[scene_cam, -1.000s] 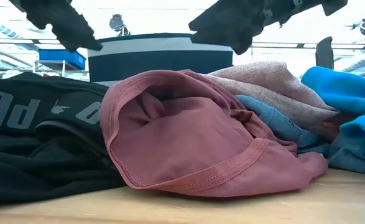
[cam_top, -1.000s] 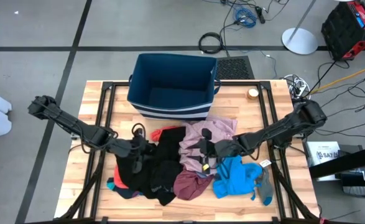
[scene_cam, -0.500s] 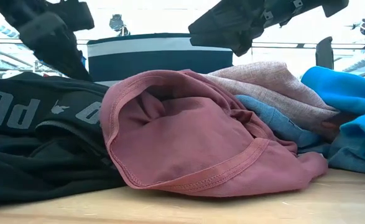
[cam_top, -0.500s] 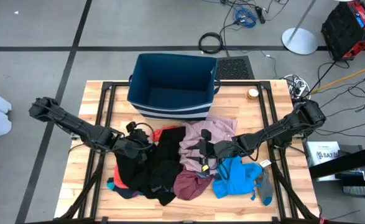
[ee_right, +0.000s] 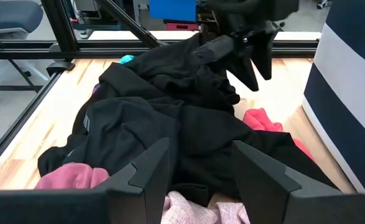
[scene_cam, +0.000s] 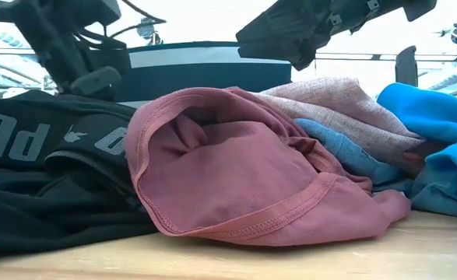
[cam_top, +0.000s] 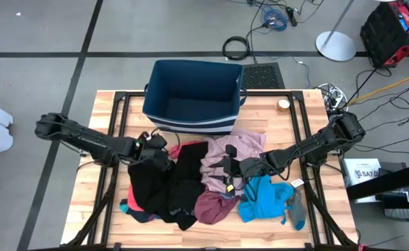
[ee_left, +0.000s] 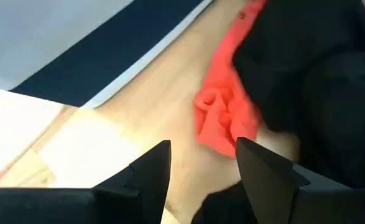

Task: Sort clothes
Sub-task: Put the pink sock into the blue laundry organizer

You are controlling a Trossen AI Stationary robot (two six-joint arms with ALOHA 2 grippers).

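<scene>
While the dark blue bin (cam_top: pixel 194 94) with white stripes is seen standing at the far side of the table (cam_top: pixel 274 122), only its bare blue floor is shown from above, and no garment is seen inside it. All the clothes are heaped on the wood in front of it. The left gripper (cam_top: pixel 157 155) is held low over the far-left edge of the pile, its fingers (ee_left: pixel 151 171) spread apart with nothing between them; just ahead of the jaws a red sock (ee_left: pixel 222 118) is seen lying on the table, touching the black garment (cam_top: pixel 180 185) beside it, with the bin's striped wall beyond. The right gripper (cam_top: pixel 226 169) is poised above the middle of the heap, its fingers (ee_right: pixel 148 171) parted and nothing gripped; under and ahead of its jaws the black garment is spread, with the pale pink garment (cam_top: pixel 235 148) just beneath them. The maroon garment (scene_cam: pixel 236 183) is bunched at the front of the pile, and the bright blue garment (cam_top: pixel 267 199) is lying to the right gripper's own right. A small teal piece (cam_top: pixel 124 207) shows at the pile's left corner.
</scene>
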